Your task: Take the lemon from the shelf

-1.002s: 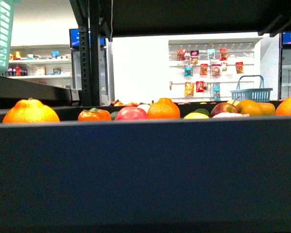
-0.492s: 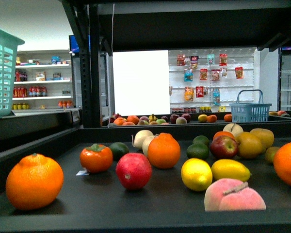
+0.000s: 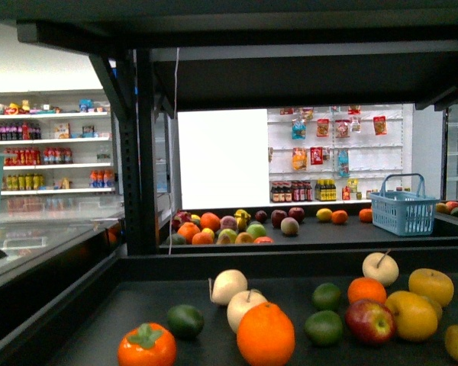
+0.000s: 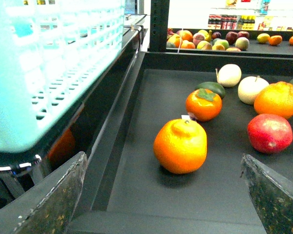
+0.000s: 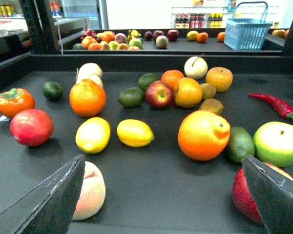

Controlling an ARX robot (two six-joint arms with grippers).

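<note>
Many fruits are lying loose on the shelf's flat, matte-black tray. The lemon, a smooth yellow oval, is sitting toward the near side, just beside a rounder yellow fruit. A teal plastic lattice basket is standing left. The left gripper and right gripper are gaping wide, holding nothing.

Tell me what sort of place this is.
Probably a grocery shop, or a mock-up of one: a black shelf of loose fruit such as the lemon, white racks of bottles, hanging snack packets on the back wall, and a blue shopping basket.
</note>
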